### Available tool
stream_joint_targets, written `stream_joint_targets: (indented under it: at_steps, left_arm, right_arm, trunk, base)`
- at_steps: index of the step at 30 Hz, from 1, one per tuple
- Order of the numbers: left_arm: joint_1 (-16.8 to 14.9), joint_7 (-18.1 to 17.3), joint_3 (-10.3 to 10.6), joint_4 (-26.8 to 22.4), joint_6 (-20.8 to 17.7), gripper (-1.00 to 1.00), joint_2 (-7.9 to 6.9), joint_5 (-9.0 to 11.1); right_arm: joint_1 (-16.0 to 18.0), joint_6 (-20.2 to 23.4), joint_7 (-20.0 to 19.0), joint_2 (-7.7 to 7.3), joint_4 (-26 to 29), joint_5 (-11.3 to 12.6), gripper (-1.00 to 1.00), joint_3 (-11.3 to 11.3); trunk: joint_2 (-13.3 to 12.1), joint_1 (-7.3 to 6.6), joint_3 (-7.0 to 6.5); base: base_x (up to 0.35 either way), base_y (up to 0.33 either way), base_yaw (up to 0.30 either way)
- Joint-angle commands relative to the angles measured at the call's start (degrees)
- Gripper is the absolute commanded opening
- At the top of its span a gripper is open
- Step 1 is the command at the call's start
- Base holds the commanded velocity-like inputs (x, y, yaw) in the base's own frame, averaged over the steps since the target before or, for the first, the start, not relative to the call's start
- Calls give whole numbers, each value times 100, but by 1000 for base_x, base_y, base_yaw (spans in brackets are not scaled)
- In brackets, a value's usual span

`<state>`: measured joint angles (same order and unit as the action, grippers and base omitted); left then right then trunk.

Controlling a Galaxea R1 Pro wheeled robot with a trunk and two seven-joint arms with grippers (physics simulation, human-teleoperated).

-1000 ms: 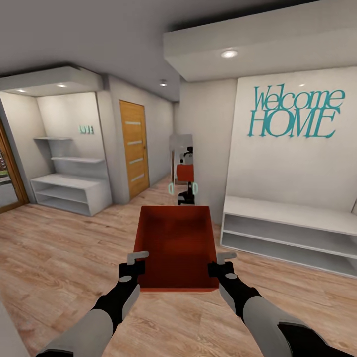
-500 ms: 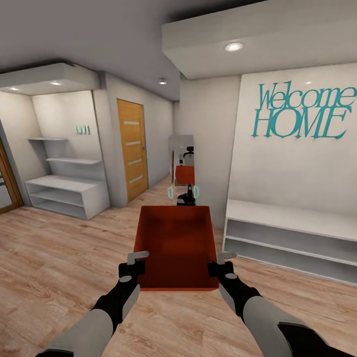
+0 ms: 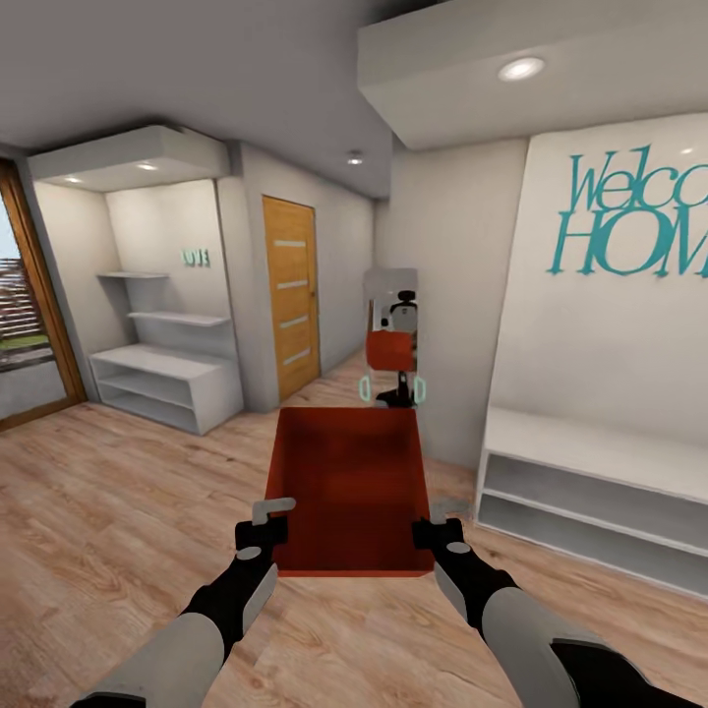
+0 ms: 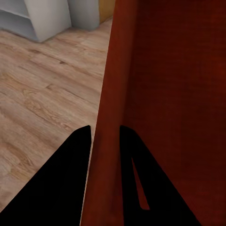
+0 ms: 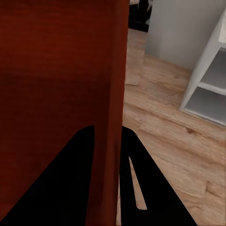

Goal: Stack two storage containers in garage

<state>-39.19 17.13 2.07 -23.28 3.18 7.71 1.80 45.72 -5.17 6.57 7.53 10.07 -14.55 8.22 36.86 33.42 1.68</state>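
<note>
One orange-red open-topped storage container [image 3: 349, 487] hangs in front of me over a light wood plank floor, held by both side walls. My left gripper [image 3: 274, 513] is shut on its left wall, and in the left wrist view the fingers of the left gripper [image 4: 104, 129] straddle that wall [image 4: 113, 84]. My right gripper [image 3: 434, 513] is shut on the right wall, and the right wrist view shows the right gripper [image 5: 107, 128] pinching that wall [image 5: 115, 70]. The container is empty. The other container and the garage are out of view.
A low white shelf bench [image 3: 590, 472] lines the right wall under teal lettering. Ahead, a narrow passage ends at a mirror [image 3: 393, 324] that reflects me. A wooden door [image 3: 292, 295] and white shelving [image 3: 167, 379] stand at the left, with a glazed door [image 3: 29, 315] beyond.
The whole picture has shifted right, so the camera has turned left and the glazed door now shows. The container and both grippers hold the same pose.
</note>
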Motion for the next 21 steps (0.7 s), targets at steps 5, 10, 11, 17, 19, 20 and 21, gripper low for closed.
stream_joint_targets:
  at_steps: [5, 10, 11, 17, 19, 20, 21]
  left_arm:
    - [-4, 89, -14, -10, 262, -100, -147, -83]
    - [-5, 89, -14, -10, 262, -100, -147, -83]
    - [-6, 89, -14, -10, 262, -100, -147, -83]
    - [-4, 89, -14, -10, 262, -100, -147, -83]
    - [-4, 92, -14, -10, 262, -100, -147, -83]
    - [-4, 91, -14, -10, 262, -100, -147, -83]
    - [-6, 90, -14, -10, 262, -100, -147, -83]
  right_arm:
    - [7, -19, -16, 3, -23, -13, -100, 245]
    - [7, -19, -15, -1, -23, -13, -100, 248]
    - [7, -19, -15, -2, -23, -13, -100, 248]
    - [7, -19, -15, -10, -23, -13, -100, 250]
    - [7, -13, -15, -8, -23, -13, -100, 251]
    - [7, -12, -15, -7, -23, -13, -100, 251]
    - [7, -11, -15, -6, -23, -13, -100, 251]
  trunk:
    - [9, 5, 11]
    - [9, 5, 11]
    - [9, 5, 11]
    - [9, 5, 11]
    - [9, 5, 11]
    - [9, 5, 11]
    - [9, 5, 11]
  base:
    - [322, 0, 268]
    - [322, 0, 269]
    - [322, 0, 269]
    - [322, 0, 211]
    - [322, 0, 25]
    - [322, 0, 9]
    - [322, 0, 5]
